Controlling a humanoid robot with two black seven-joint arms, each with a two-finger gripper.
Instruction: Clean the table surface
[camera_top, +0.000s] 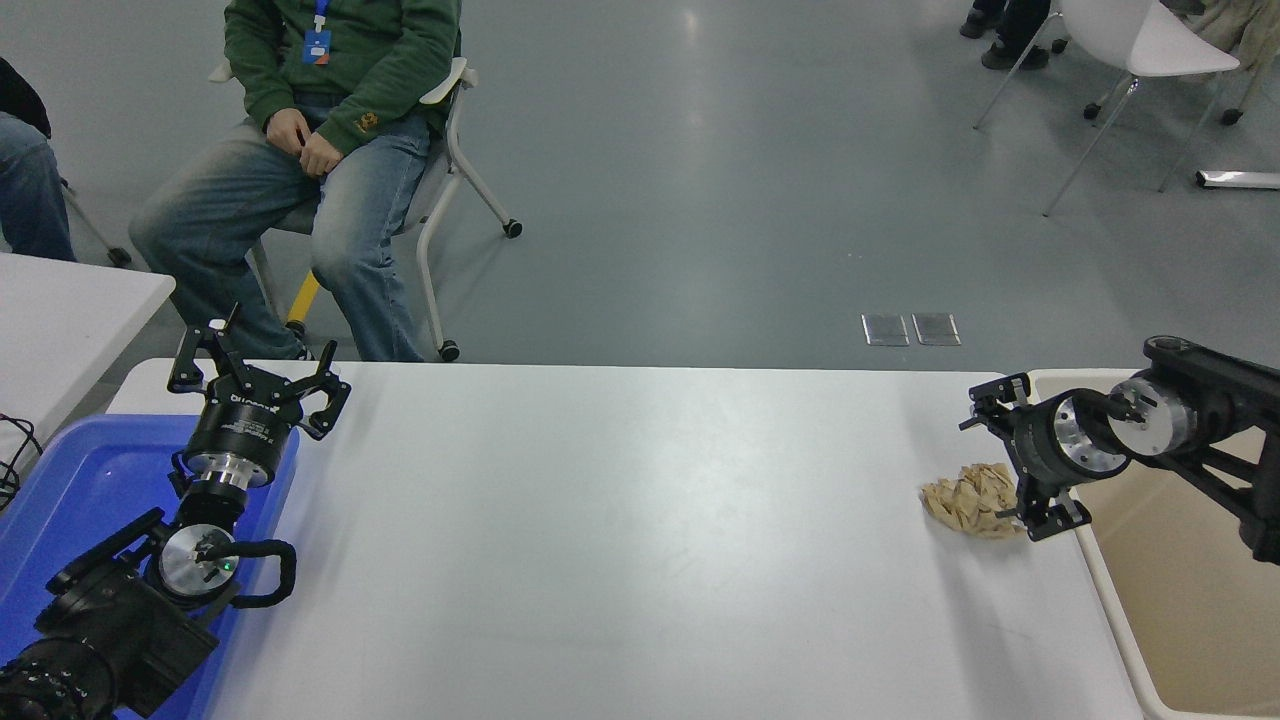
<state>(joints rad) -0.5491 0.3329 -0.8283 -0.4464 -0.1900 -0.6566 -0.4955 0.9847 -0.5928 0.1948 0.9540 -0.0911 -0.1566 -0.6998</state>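
The table surface (620, 520) is a wide white tabletop with rounded corners. A crumpled tan paper wad (965, 498) lies on it near the right edge. My right gripper (1015, 465) is open and comes in from the right, above the table. Whether its fingers are around the wad or touch it I cannot tell. My left gripper (258, 385) is open and parked at the far left, above the blue tray.
A beige bin (1190, 560) stands against the table's right edge. A blue tray (70, 500) lies at the left under my left arm. A person sits on a chair (450, 160) beyond the far edge. A smaller white table (60, 310) is at the left.
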